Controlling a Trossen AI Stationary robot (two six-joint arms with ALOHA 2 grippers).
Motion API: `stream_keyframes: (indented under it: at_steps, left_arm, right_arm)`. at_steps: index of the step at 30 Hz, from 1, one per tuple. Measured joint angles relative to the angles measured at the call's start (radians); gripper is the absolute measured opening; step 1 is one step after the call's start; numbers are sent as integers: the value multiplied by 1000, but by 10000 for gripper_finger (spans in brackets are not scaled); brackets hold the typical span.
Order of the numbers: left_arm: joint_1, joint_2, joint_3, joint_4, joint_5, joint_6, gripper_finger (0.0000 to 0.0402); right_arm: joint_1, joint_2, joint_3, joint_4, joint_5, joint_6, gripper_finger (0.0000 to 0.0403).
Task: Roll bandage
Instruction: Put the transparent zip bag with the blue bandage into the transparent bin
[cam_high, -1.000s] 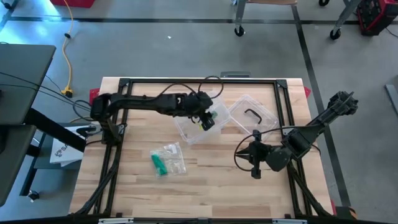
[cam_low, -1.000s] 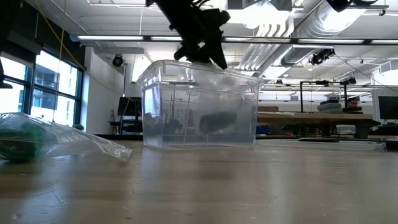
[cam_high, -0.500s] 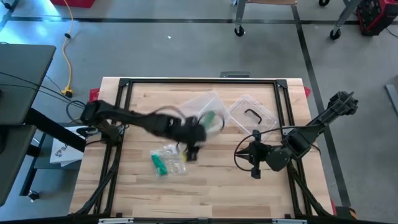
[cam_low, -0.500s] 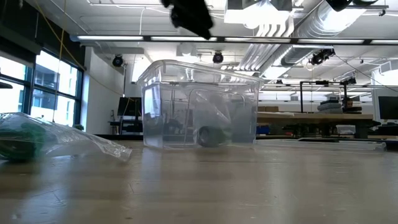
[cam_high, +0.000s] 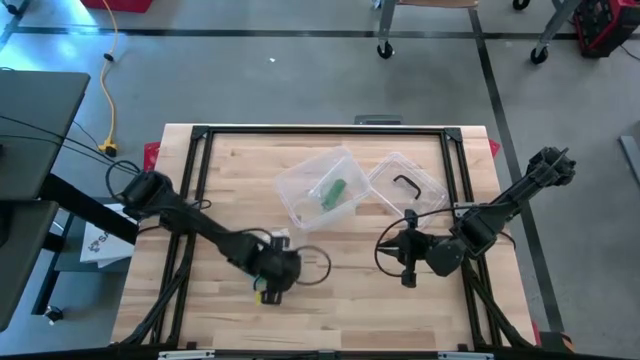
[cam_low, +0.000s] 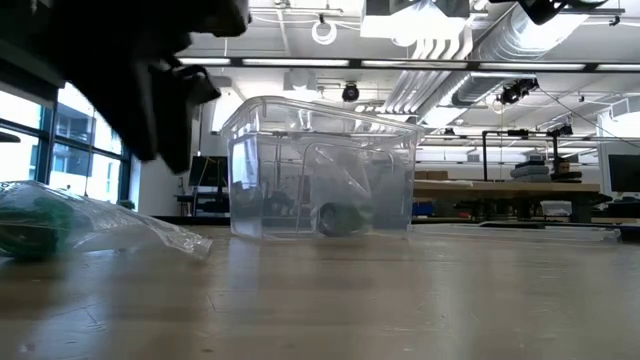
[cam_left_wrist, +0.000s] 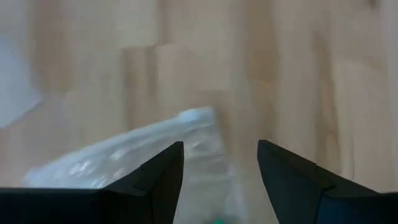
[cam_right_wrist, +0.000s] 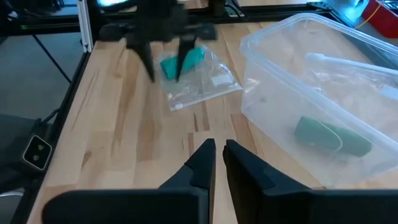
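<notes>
A clear plastic bag (cam_right_wrist: 202, 81) with a teal bandage (cam_right_wrist: 191, 59) inside lies flat on the wooden table, left of centre. My left gripper (cam_right_wrist: 165, 70) hangs open just above it, fingers pointing steeply down on either side of the teal bandage. In the left wrist view the bag (cam_left_wrist: 143, 155) lies below the open fingers. A green bandage roll (cam_high: 333, 190) lies on the floor of a clear tub (cam_high: 318, 188). My right gripper (cam_high: 406, 272) waits shut above the table's right half, holding nothing.
The tub's clear lid (cam_high: 405, 183) lies on the table right of the tub. A black frame (cam_high: 320, 130) runs along the table's far and side edges. Bare wood lies between the bag and the right gripper and along the near edge.
My left gripper has swung from above the tub toward the table's near left and sunk, turning as it went, until it stands over the bag. The green roll has dropped to the tub's floor and come to rest there.
</notes>
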Motion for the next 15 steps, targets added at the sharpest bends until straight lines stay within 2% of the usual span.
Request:
stream_keyframes:
  at_steps: [3, 6, 10, 15]
  left_arm:
    - [-38, 0, -86, 153, -22, 122, 200]
    - [-58, 0, -120, 218, -93, 198, 200]
    - [-78, 24, -120, 222, -177, 305, 200]
    - [-88, 91, -120, 211, -189, 338, 200]
  right_arm:
    - [0, 0, 0, 2, 0, 0, 28]
    - [0, 0, 0, 2, 0, 0, 28]
    - [0, 0, 0, 7, 0, 0, 28]
    - [0, 0, 0, 23, 0, 0, 28]
